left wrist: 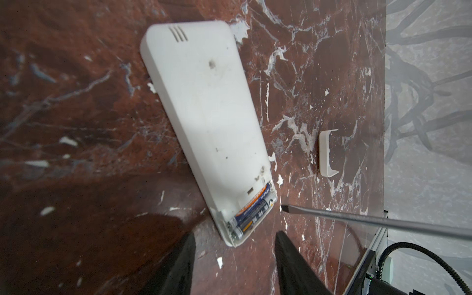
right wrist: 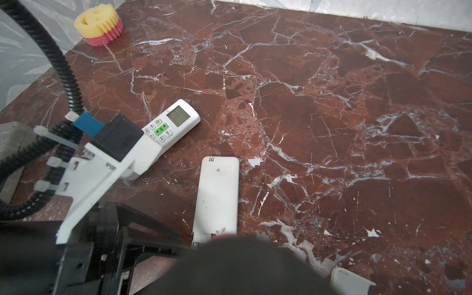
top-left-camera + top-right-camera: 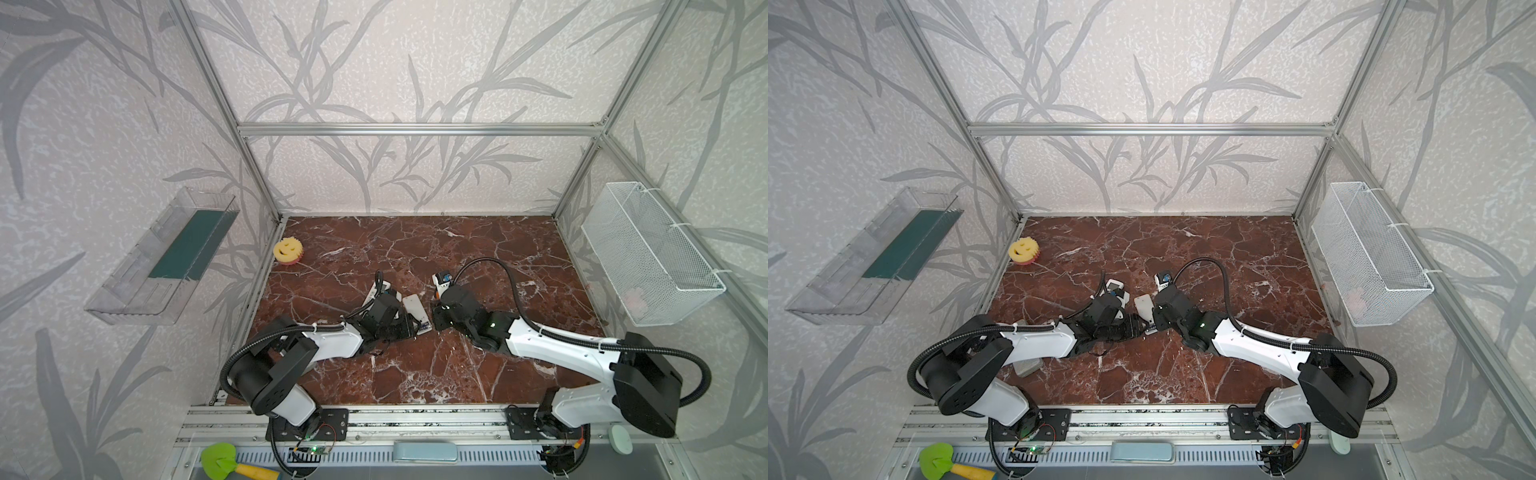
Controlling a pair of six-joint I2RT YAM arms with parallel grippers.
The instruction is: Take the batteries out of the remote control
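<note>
Two batteries [image 1: 251,212] just beyond left end effector [image 1: 235,233].

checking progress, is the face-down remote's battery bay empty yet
No, two batteries lie side by side in the open bay of the remote.

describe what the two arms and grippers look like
The left arm and right arm have white shells, black joints and black round bases. A black ribbed cable loops along each, fixed with white zip ties. The left gripper has black tapered fingers.
</note>
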